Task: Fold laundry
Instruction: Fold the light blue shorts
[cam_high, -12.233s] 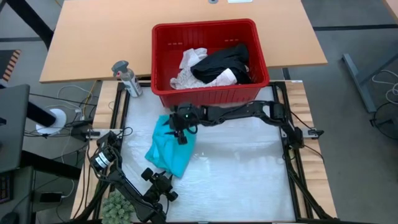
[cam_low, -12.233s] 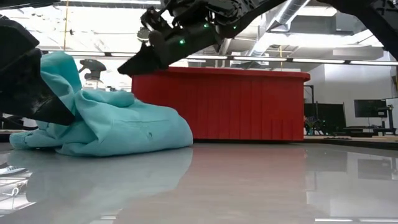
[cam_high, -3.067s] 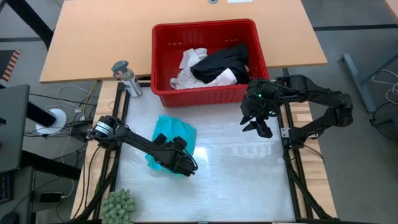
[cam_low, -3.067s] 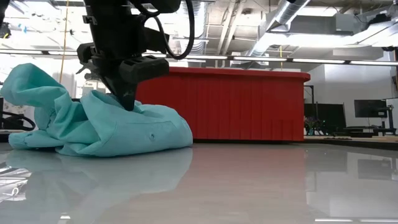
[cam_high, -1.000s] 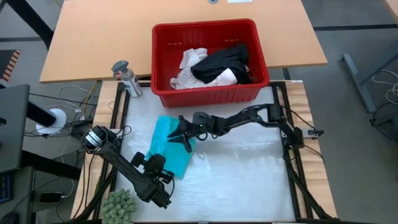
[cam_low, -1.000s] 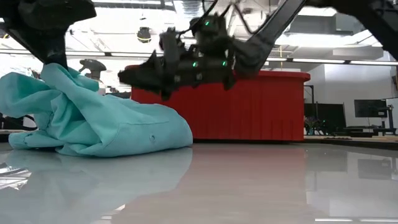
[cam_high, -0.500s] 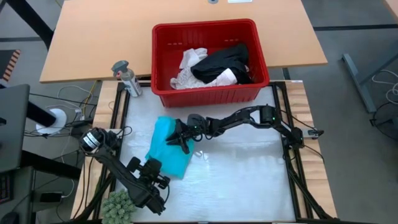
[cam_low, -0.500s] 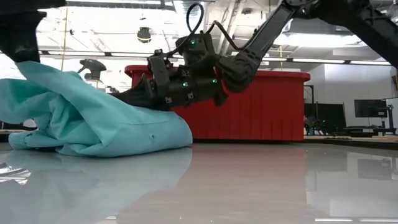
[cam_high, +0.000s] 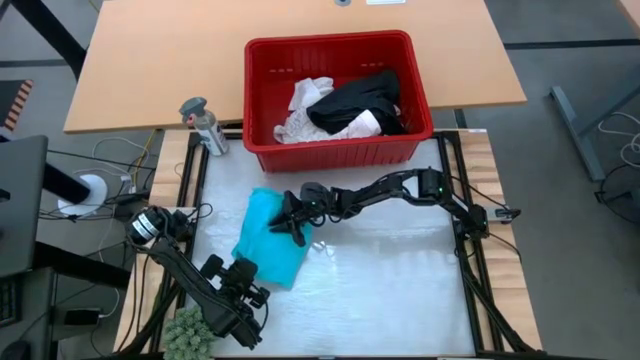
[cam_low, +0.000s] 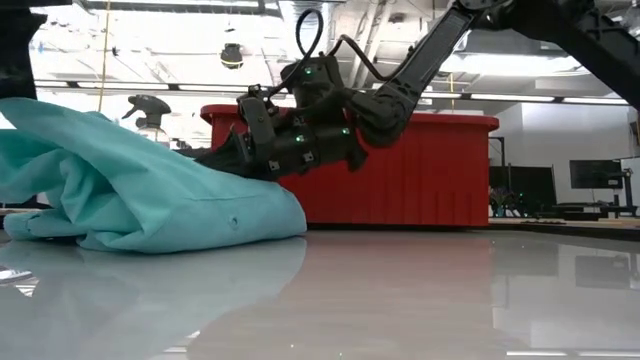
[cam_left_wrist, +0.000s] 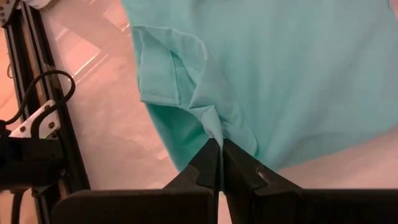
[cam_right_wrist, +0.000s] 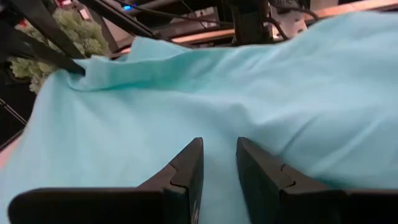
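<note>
The teal garment (cam_high: 266, 243) lies crumpled on the table's left half, its bulk resting on the surface (cam_low: 170, 215). My left gripper (cam_high: 249, 273) stands at its near-left side, shut on a fold of it (cam_left_wrist: 219, 148). My right gripper (cam_high: 281, 229) reaches in from the right with its fingers slightly apart (cam_right_wrist: 218, 155). Its tips are at the top of the heap (cam_low: 212, 159). The other laundry, white and black pieces (cam_high: 345, 105), lies in the red basket. My left gripper pinches a raised fold of the teal garment (cam_left_wrist: 213, 127) between its two fingertips, close to a hemmed edge (cam_left_wrist: 163, 93). It comes slanting down from the table's near-left side. The held part is lifted and the rest lies on the table. My right gripper lies slanting along the heap's top; it touches the cloth.
The red basket (cam_high: 340, 152) stands at the table's far edge, behind the garment (cam_low: 400, 170). A spray bottle (cam_high: 204, 124) stands to its left. A green fuzzy plant (cam_high: 190, 328) sits at the near-left corner. Free room lies across the table's right half.
My left gripper has shut on a fold of the teal garment and moved up and a little left. My right gripper has come down and a little left onto the heap's top.
</note>
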